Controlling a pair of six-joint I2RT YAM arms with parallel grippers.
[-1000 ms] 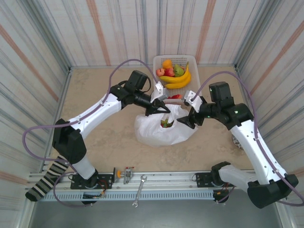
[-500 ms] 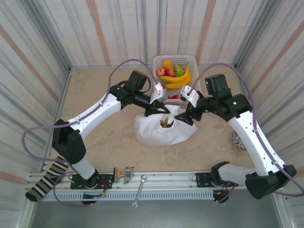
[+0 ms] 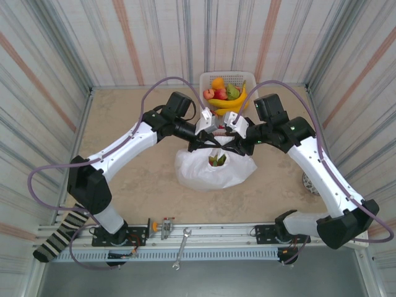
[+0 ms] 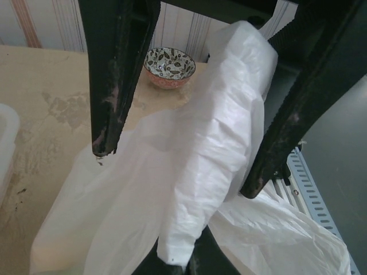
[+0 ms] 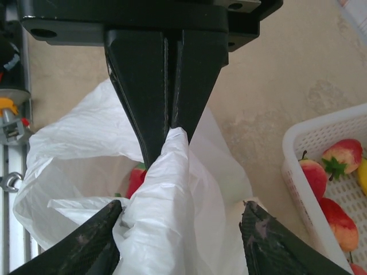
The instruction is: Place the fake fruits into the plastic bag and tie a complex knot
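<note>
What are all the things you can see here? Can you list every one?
bag: one, white, middle of the table
fruit in bag: at least one, red, inside
basket: one, white, far edge of table
orange: one, orange, in basket
bananas: one bunch, yellow, in basket
pear: one, green, in basket
red fruits: at least three, red, in basket
bowl: one, patterned red and white, right side of table
wrench: one, silver, on the near rail
sock: one, striped black, grey and white, rail's left end
left claw: one, black, shut on the bag's top
right claw: one, black, open around that same strip of bag
</note>
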